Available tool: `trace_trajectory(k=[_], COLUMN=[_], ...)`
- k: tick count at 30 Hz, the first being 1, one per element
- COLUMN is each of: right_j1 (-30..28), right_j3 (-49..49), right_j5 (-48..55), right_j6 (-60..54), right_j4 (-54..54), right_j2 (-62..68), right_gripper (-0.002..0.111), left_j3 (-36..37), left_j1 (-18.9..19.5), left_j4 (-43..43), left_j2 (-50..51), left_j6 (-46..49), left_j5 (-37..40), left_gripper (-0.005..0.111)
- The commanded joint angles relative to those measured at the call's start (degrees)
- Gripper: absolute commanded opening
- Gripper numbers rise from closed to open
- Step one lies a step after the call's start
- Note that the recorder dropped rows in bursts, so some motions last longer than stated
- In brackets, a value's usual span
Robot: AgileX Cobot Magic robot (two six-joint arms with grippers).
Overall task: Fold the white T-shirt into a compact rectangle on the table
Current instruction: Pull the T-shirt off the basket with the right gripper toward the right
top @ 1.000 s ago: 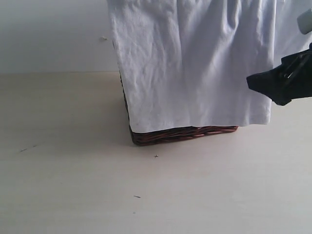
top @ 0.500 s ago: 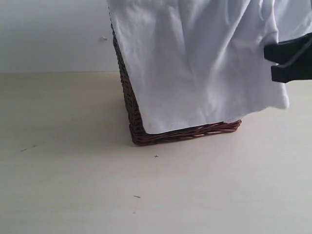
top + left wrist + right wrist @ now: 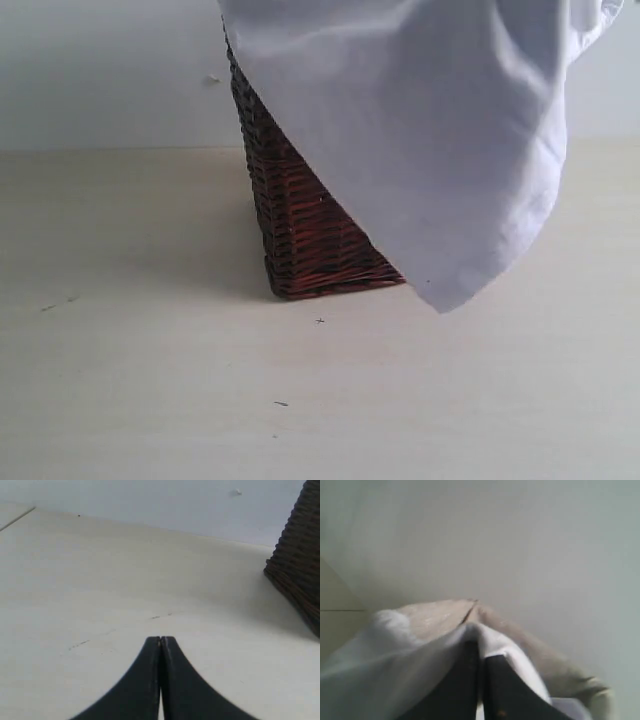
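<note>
The white T-shirt [image 3: 440, 140] hangs over the dark wicker basket [image 3: 300, 230]. Its right side is pulled up, so the lower edge runs slanting down to one hanging corner just above the table [image 3: 150, 350]. In the right wrist view my right gripper [image 3: 480, 647] is shut, with a fold of the white T-shirt [image 3: 395, 650] pinched between and wrapped over its tips. This gripper is out of the exterior view. My left gripper [image 3: 160, 639] is shut and holds nothing. It hovers low over the table [image 3: 100, 580], apart from the basket [image 3: 300, 565].
The basket stands at the back middle of the table, in front of a pale wall [image 3: 100, 70]. A few small dark specks [image 3: 281, 403] lie on the table surface in front of the basket.
My right gripper shut on the shirt's right lower edge and rose out of the exterior view. The cloth was pulled up and to the right, uncovering the basket's front. The left gripper stayed shut.
</note>
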Motion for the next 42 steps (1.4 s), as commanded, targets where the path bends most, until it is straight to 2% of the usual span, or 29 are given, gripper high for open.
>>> trace_trajectory(k=[1,5,19,37,42], right_j1=[-0.2,-0.2,-0.2,-0.2,-0.2], right_j3=[-8.6,-17.5,-41.5,-57.2,-58.3], right_j5=[-11.8,-18.5,-23.1,-28.8,-32.0], right_j6=[-0.7,-0.7,-0.6,-0.6,-0.6], right_j4=[1.1,1.1,1.1,1.1,1.1], right_j2=[-1.2,-1.2,-1.1,-0.6,-0.3], right_gripper=[0.000,0.000,0.000,0.000,0.000], left_j3=[0.0,0.0,0.0,0.0,0.0], left_j1=[-0.3,-0.3,-0.3,-0.3,-0.3], left_j4=[-0.3,-0.3,-0.3,-0.3,-0.3], left_j2=[-0.1,-0.1,-0.1,-0.1,-0.1], left_j6=[0.0,0.0,0.0,0.0,-0.1], left_j5=[-0.3,-0.3,-0.3,-0.3,-0.3], left_gripper=[0.000,0.000,0.000,0.000,0.000])
